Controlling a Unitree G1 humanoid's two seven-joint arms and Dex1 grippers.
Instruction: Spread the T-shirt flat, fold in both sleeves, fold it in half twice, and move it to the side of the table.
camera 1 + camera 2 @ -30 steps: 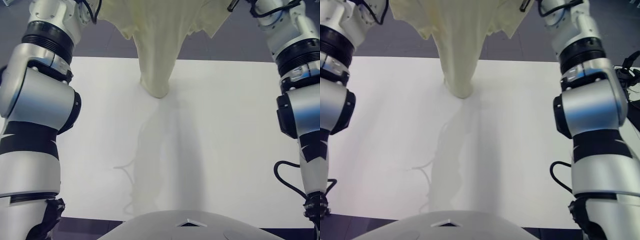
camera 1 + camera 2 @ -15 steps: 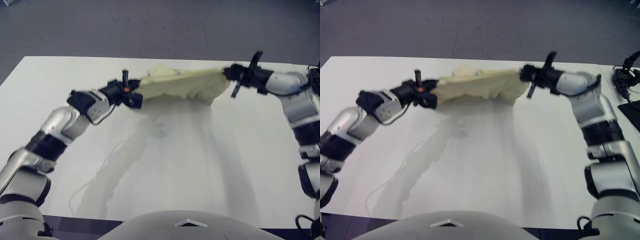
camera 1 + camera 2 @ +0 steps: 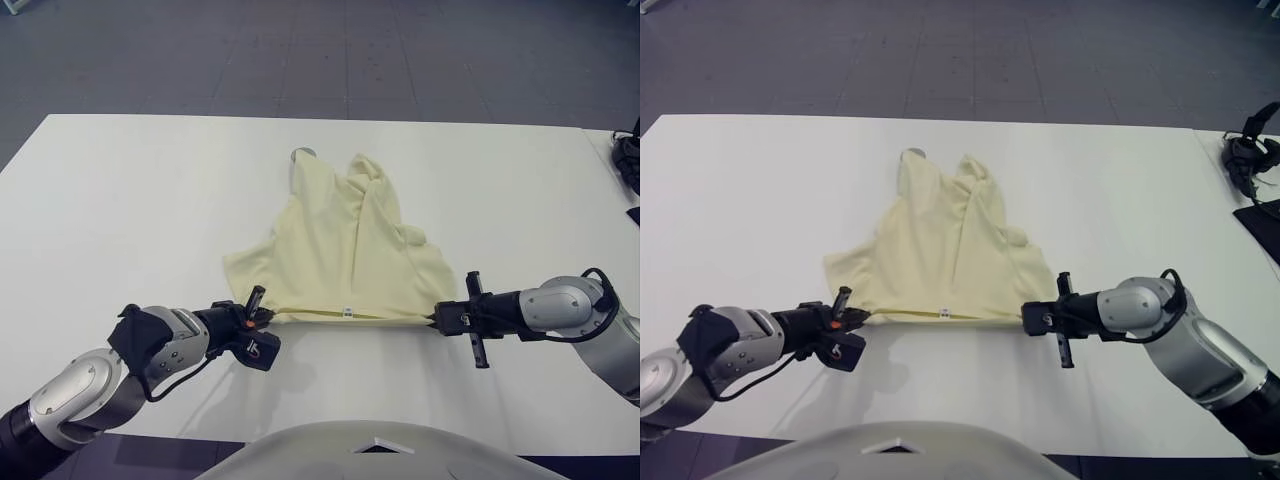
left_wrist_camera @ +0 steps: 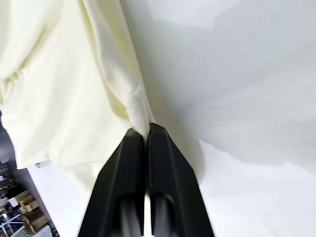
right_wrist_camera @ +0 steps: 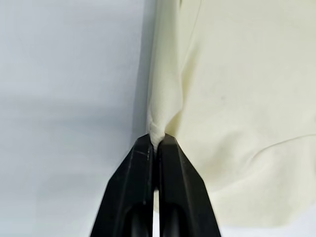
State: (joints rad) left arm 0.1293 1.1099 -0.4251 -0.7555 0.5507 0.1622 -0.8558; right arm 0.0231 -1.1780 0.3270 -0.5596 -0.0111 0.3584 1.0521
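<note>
The T-shirt lies on the table, about midway between its left and right edges. Its long axis runs from the near edge toward the far edge. The widest, straight edge faces the near edge, and the cloth narrows and bunches toward the far end. The left gripper is clamped on the near left corner of the cloth. The right gripper is pinched tight on the near right corner. The edge between them is pulled taut.

Black cables lie far right beside a flat black object, grey tiled floor behind.
</note>
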